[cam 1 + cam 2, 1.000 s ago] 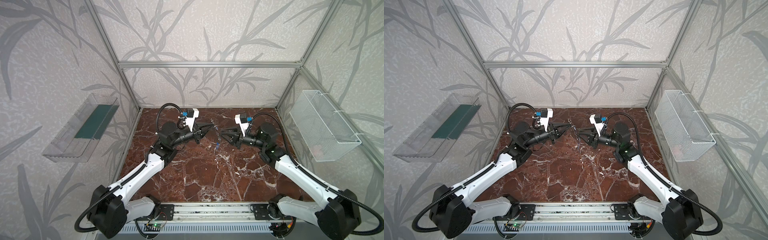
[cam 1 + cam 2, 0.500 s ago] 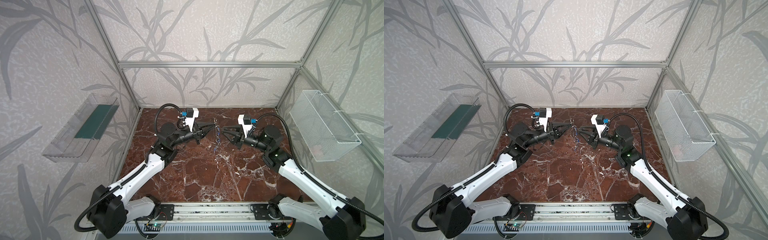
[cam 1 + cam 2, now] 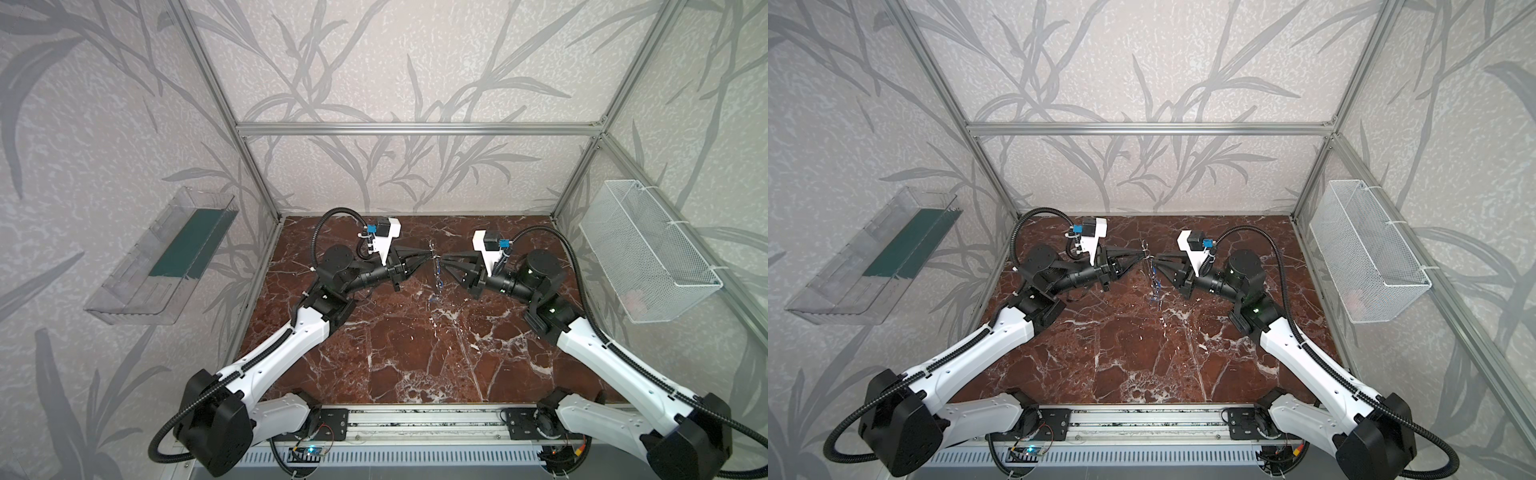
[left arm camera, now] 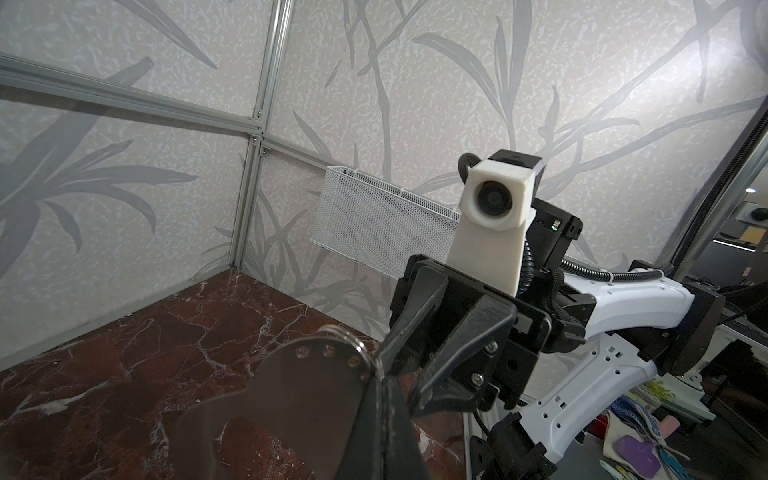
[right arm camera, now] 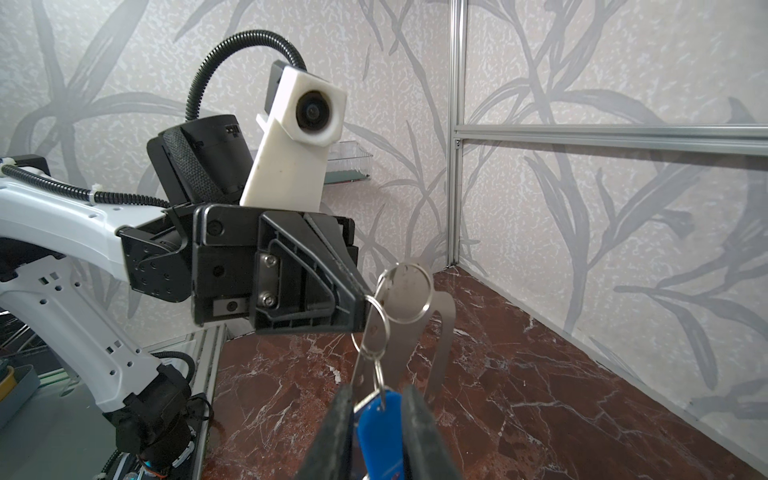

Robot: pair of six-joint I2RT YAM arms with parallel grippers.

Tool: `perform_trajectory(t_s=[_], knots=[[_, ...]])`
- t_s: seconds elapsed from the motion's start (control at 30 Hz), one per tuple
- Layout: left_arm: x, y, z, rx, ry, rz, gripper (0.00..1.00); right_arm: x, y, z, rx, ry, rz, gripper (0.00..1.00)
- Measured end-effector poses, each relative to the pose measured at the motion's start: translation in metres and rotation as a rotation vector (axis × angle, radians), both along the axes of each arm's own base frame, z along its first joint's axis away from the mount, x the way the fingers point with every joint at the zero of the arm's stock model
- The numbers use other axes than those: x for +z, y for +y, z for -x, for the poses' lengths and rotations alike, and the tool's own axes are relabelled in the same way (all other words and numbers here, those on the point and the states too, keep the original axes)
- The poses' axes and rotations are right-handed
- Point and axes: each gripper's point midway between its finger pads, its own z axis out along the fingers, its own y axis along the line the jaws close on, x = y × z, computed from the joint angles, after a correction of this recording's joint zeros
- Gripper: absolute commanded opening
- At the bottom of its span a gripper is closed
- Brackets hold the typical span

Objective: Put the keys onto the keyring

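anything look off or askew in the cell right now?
Nothing stands out. The left gripper pinches the keyring plate in mid-air. A split ring hangs at the plate's holed edge, and a blue key tag is between the right gripper's fingers.

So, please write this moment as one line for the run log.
left gripper shut on keyring | right gripper around blue tag of keys, grip unclear | keys hang from keyring
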Motion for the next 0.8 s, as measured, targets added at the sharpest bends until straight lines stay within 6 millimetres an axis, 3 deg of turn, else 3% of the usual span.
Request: perform_trajectory(t_s=[0.4,0.8], knots=[[0.001,-0.002,0.002,-0.013,0.010,-0.009,0.00,-0.003,0.004,0.003,0.009,-0.012,0.019,0.00],[0.005,-0.002,0.001,-0.004,0.010,0.009,0.00,-0.005,0.017,0.010,0.015,-0.033,0.040,0.00]])
